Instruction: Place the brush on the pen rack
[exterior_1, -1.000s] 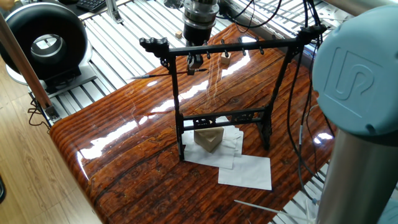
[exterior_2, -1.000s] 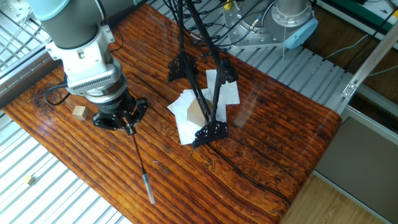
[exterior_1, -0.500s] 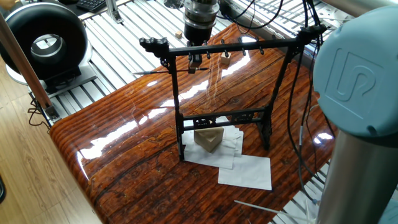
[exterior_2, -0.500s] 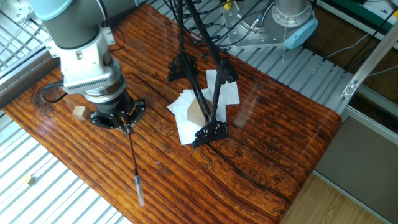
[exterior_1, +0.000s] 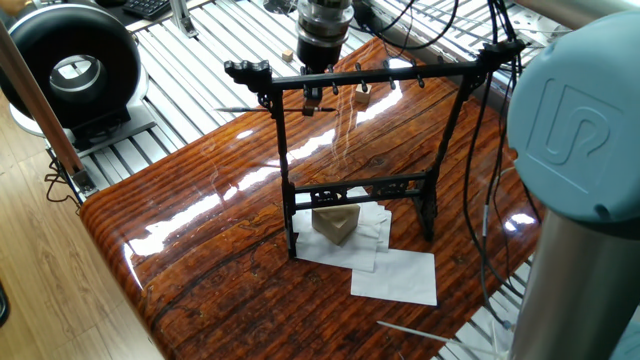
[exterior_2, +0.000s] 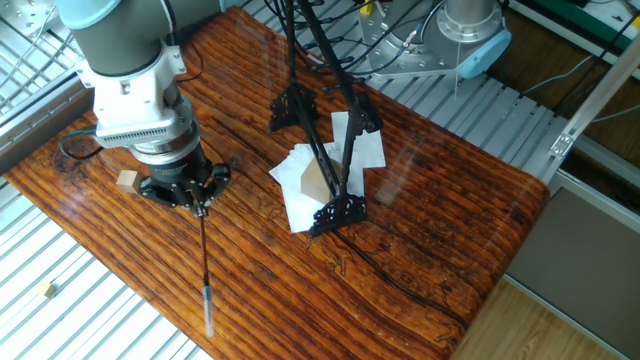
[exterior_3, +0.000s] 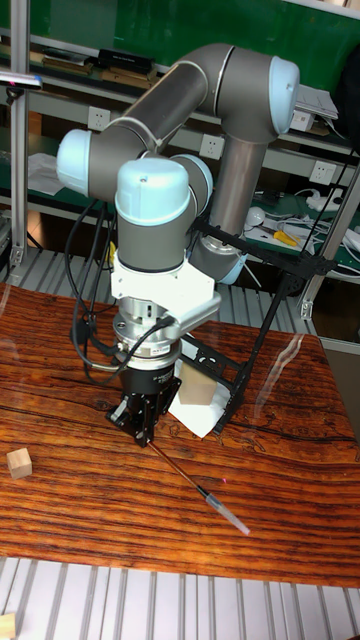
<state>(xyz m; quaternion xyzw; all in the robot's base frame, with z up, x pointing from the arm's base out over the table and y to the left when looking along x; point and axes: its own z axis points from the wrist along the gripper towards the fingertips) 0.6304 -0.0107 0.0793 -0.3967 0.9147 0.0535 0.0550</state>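
Dark reddish wood table (exterior_2: 420, 200), glossy, strong grain, glare patches in one fixed view. Gripper (exterior_2: 198, 206) points straight down, fingers pressed together on the upper end of the brush (exterior_2: 204, 262). In the other fixed view the brush runs from the fingertips toward 6 o'clock, its pale tip ending near the table's edge. In the tall fixed view the same brush (exterior_3: 196, 487) slants from the gripper (exterior_3: 142, 436) toward 4 o'clock, clear of the wood along its visible length; whether the far tip touches the surface, cannot tell.

Pen rack (exterior_1: 355, 150) stands upright mid-table: two black uprights, top crossbar with small pegs, ornate lower rail, feet. In one fixed view the gripper (exterior_1: 312, 100) sits behind the crossbar, left of its centre, and the brush (exterior_1: 245, 110) shows as a thin dark line reaching toward 9 o'clock, past the left upright. No contact between brush and pegs visible.

White paper sheets (exterior_1: 395, 272) lie under and in front of the rack's feet; tan block (exterior_1: 336, 223) rests on them just below the lower rail. Small wooden cube (exterior_2: 126, 180) sits on the table at 9 o'clock of the gripper, near but apart.
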